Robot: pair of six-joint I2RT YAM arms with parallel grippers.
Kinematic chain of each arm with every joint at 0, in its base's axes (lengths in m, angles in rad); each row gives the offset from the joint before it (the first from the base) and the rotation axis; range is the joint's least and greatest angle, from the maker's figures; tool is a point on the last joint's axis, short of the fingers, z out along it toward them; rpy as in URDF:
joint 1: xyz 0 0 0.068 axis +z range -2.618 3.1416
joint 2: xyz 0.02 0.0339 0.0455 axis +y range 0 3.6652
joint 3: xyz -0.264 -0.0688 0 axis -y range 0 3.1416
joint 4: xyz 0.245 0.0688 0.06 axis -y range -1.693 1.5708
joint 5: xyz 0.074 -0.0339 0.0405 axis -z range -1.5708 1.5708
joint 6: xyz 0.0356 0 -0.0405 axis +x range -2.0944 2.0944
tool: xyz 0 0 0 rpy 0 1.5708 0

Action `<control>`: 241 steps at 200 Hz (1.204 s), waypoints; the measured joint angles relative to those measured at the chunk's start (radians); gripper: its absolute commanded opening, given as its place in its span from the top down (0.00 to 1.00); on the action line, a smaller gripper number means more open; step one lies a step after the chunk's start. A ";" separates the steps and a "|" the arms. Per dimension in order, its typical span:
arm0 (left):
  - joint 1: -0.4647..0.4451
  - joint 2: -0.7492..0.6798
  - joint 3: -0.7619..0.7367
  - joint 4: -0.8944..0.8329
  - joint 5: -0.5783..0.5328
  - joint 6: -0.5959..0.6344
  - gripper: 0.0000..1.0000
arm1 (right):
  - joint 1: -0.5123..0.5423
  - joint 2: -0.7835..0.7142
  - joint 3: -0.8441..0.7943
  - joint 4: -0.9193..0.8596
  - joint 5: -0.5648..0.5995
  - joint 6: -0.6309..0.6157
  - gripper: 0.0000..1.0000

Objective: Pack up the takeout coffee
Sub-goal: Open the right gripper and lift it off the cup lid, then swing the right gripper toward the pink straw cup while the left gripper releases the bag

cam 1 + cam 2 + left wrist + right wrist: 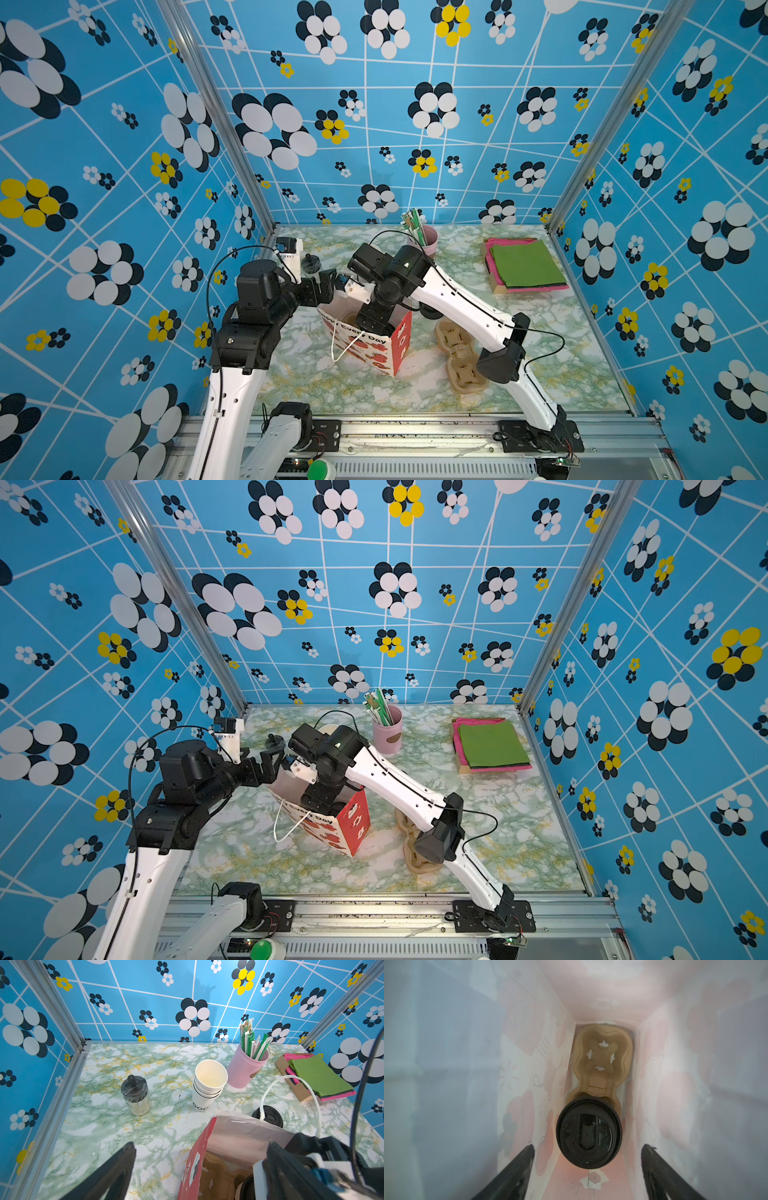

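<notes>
The takeout coffee (588, 1134) shows as a black round lid seen from above. It sits in one pocket of a brown cup carrier (602, 1057) at the bottom of the red and white paper bag (374, 349). My right gripper (589, 1146) reaches down inside the bag, open, with a gap between each finger and the lid. My left gripper (200, 1144) is open wide at the bag's rim (228, 1138), with the red side wall between its fingers. An edge of the lid (247, 1188) also shows in the left wrist view. In both top views the coffee is hidden.
Behind the bag stand a stack of lidless cups (209, 1082), a pink cup of straws (247, 1068), a jar with a black top (136, 1095) and a pile of black lids (270, 1115). Napkins (525, 264) lie far right. Spare carriers (457, 353) lie right of the bag.
</notes>
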 measured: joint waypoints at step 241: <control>0.000 0.099 0.284 -0.239 0.085 0.061 0.01 | -0.016 -0.435 -0.129 0.333 0.042 -0.018 0.27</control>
